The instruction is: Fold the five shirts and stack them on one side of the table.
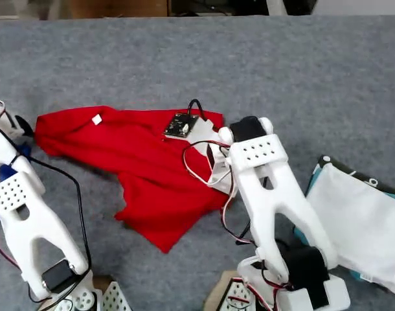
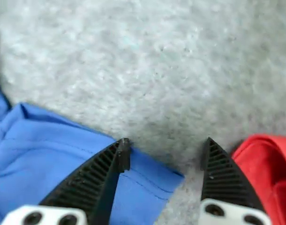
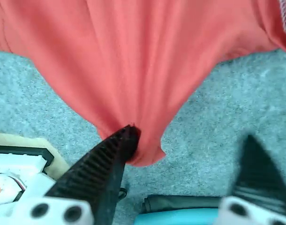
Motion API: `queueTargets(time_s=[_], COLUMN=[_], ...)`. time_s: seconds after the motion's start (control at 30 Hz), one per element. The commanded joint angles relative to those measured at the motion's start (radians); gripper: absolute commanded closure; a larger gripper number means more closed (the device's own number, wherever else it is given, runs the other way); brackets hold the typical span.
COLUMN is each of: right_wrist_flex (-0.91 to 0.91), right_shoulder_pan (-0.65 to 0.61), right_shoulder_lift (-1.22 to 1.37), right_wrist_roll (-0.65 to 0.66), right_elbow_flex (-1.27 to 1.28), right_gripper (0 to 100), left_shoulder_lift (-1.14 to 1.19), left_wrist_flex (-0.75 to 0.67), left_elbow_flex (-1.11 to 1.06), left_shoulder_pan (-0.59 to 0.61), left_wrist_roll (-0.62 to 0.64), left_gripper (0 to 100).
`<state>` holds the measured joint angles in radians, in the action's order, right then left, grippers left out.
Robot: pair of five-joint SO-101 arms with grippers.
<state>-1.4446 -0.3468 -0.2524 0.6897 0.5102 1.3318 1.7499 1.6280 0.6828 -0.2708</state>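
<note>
A red shirt (image 1: 142,165) lies crumpled in the middle of the grey table (image 1: 249,65), with a white tag near its collar. My right gripper (image 3: 190,145) stands open over the shirt's right edge; one fingertip (image 3: 126,138) touches a bunched corner of the red shirt (image 3: 147,70), and the other is over bare table. At the table's left edge my left gripper (image 2: 166,152) is open just above the surface. One of its fingertips (image 2: 120,152) rests over the corner of a blue shirt (image 2: 44,150), and the red shirt (image 2: 269,159) lies beside the other.
A stack of folded shirts sits at the right edge, with a white one (image 1: 362,220) on top of teal and black layers. My right arm (image 1: 262,175) stands between the stack and the red shirt. Cables loop beside both arms. The far third of the table is bare.
</note>
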Motion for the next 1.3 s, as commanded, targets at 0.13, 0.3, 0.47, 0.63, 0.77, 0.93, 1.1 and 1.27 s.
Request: queueTargets(time_s=[0.13,0.3,0.47,0.63,0.77,0.93,1.1,1.27], right_wrist_flex=[-0.084,-0.158,-0.209,-0.244,-0.172,0.012,0.367,0.796], right_shoulder_pan=[0.024,0.028,0.028,0.096,0.17,0.176,0.176,0.174], right_shoulder_lift=[-0.053,-0.053,-0.054,-0.107,-0.166,-0.206,-0.206,-0.205], right_wrist_roll=[-0.011,-0.008,-0.003,0.032,0.044,0.005,-0.17,-0.31], right_elbow_flex=[-0.127,-0.228,-0.269,-0.223,-0.14,0.001,0.168,0.392], right_gripper=[45.7,45.7,45.7,45.7,45.7,45.7,45.7,45.8], left_shoulder_lift=[-0.323,-0.691,-1.118,-1.468,-1.515,-1.423,-1.356,-1.345], left_wrist_flex=[0.018,0.015,-0.095,-0.361,-0.476,-0.572,-0.582,-0.589], left_elbow_flex=[-0.227,-0.792,-1.341,-1.752,-1.893,-1.907,-1.832,-1.752], left_shoulder_pan=[-0.006,-0.066,-0.143,-0.183,-0.245,-0.276,-0.235,-0.238], left_wrist_roll=[-0.091,-0.123,-0.114,-0.097,0.054,0.339,0.523,0.546], left_gripper=[75,75,75,75,75,75,75,75])
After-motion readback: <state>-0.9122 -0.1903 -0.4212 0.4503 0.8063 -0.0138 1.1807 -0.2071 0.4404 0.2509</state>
